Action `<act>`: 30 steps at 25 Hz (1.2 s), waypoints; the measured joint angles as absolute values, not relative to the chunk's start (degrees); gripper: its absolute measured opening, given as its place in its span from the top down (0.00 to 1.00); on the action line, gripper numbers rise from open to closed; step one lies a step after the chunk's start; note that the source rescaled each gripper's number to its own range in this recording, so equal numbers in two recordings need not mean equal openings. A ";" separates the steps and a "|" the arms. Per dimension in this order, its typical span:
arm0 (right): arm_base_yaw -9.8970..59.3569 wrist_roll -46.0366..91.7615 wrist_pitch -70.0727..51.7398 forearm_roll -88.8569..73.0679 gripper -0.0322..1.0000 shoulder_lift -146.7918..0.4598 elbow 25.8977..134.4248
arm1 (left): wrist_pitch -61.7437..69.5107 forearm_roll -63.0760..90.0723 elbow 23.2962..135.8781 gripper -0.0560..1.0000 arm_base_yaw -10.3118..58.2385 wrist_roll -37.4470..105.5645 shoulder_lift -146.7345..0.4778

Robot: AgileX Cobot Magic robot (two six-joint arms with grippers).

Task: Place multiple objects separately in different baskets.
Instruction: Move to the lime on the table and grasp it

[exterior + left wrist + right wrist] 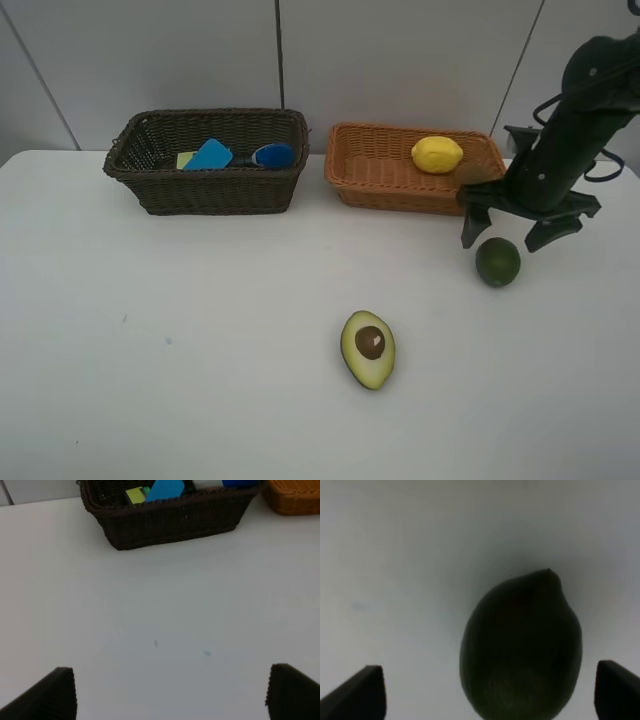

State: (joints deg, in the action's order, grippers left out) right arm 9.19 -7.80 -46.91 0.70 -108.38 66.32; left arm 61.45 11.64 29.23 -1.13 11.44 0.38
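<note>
Lime (497,262), oval and smooth-skinned, beneath the wide-spread right claw (501,240); left claw (170,695) spread too.

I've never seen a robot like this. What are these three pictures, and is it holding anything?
It is a robot with two arms, each ending in a two-fingered gripper. One picture looks down from a high camera; the other two come from cameras on its wrists. On the white table lie a lime and an avocado half. A lemon sits in the orange basket, blue things in the dark basket. The right gripper hangs open over the lime; the left gripper is open over the table. Nothing is held.
</note>
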 joint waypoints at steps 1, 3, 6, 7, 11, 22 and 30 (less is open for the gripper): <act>9.19 -7.88 -46.25 0.87 0.02 -109.20 66.20 | 61.45 11.64 29.23 0.00 -1.13 11.44 0.38; 9.19 -8.29 -44.63 1.61 0.02 -110.95 65.96 | 61.45 11.64 29.23 0.00 -1.13 11.44 0.38; 9.13 -8.49 -42.81 2.74 0.02 -113.21 65.85 | 61.45 11.64 29.23 0.00 -1.13 11.44 0.38; 9.13 -8.49 -42.37 2.94 0.02 -113.64 65.85 | 61.45 11.64 29.23 0.00 -1.13 11.44 0.38; 9.13 -8.53 -41.06 3.67 0.02 -115.66 65.85 | 61.45 11.64 29.23 0.00 -1.13 11.44 0.38; 9.13 -8.53 -40.30 5.48 0.55 -117.15 65.78 | 61.45 11.64 29.23 0.00 -1.13 11.44 0.38; 9.13 -8.53 -46.79 5.84 0.55 -111.73 70.29 | 61.45 11.64 29.23 0.00 -1.13 11.44 0.38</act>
State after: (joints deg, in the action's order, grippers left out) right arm 9.13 -8.53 -46.79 5.84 -111.73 70.29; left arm 61.45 11.64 29.23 -1.13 11.44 0.38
